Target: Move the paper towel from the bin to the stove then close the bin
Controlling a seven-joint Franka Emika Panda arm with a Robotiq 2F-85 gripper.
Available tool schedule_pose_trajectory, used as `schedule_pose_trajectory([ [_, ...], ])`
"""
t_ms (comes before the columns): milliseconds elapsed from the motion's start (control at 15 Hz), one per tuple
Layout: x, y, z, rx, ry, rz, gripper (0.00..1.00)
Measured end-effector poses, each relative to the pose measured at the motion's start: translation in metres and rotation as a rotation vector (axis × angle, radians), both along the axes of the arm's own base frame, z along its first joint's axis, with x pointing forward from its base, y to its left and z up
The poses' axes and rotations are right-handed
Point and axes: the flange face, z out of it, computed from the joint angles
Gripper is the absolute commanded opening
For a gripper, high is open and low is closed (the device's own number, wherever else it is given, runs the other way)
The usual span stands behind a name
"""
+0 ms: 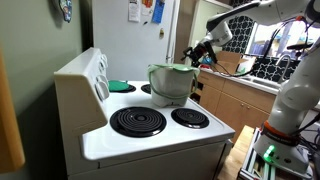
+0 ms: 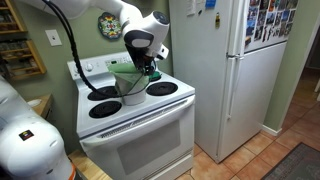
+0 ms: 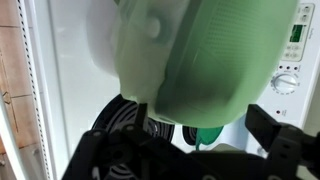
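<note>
Fingers [image 3: 278, 145] spread wide and empty hover just beside the small silvery-grey round bin [image 1: 168, 88] on the large white stove [image 1: 150, 143], its domed green lid [image 3: 215, 60] directly ahead; no paper towel shows.

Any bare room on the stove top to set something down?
Free: the large coil burner beside the control panel, the smaller coil burner next to it, and the white strip between them. Crowded: around the bin, with the teal disc on its panel side and the open gripper close by.
</note>
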Motion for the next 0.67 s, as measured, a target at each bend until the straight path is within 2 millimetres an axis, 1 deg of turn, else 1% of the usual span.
schedule_pose_trajectory([
  [200,0.003,0.000,-0.002,0.000,-0.006,0.005,1.00],
  [533,0.006,-0.003,0.010,0.035,-0.061,0.000,1.00],
  [667,0.007,-0.005,0.012,0.041,-0.068,-0.004,1.00],
])
